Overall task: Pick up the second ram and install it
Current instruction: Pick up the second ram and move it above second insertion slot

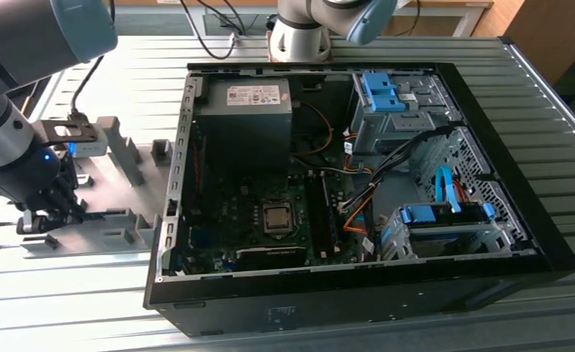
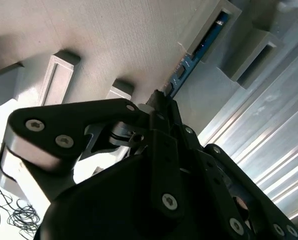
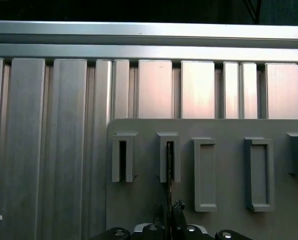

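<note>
The second ram (image 2: 198, 50) is a thin blue board with dark chips. It stands on edge in a slot of a grey holder block (image 2: 223, 22), and its near end runs between my fingertips. In the first wrist view the second ram (image 3: 168, 167) appears edge-on in the holder block (image 3: 168, 156), second in a row of blocks. My gripper (image 2: 161, 100) is shut on the stick's near end and sits low over the grey holder plate (image 1: 102, 242) at the exterior view's left. The same gripper (image 3: 168, 212) stands just in front of the blocks, and the gripper (image 1: 38, 224) hangs beside the open case.
An open black computer case (image 1: 522, 220) lies on the ribbed metal table (image 1: 551, 95), to the exterior view's right of the holder plate. Its motherboard carries long black memory slots (image 1: 319, 213) beside the processor socket (image 1: 276, 218). Cables and blue drive cages (image 1: 386, 92) crowd the case's right half.
</note>
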Motion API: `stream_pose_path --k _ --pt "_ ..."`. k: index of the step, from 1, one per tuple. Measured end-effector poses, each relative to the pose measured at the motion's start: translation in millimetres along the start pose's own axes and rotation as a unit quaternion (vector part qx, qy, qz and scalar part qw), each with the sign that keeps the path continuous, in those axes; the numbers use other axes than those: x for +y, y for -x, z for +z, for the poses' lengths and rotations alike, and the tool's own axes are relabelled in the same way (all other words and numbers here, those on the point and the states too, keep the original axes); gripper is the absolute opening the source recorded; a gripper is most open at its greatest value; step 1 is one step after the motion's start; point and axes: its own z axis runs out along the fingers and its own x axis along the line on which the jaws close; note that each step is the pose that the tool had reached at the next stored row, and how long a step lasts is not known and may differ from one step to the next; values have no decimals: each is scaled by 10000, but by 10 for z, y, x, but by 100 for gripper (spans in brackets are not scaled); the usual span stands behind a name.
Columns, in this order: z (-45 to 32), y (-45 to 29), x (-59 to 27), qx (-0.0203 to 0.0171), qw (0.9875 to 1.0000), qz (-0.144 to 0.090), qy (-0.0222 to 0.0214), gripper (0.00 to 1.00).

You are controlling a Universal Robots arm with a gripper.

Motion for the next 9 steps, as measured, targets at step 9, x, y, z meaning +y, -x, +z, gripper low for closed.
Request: stream_pose_path --k 9 --pt "2 0 0 -1 10000 0 -1 14"
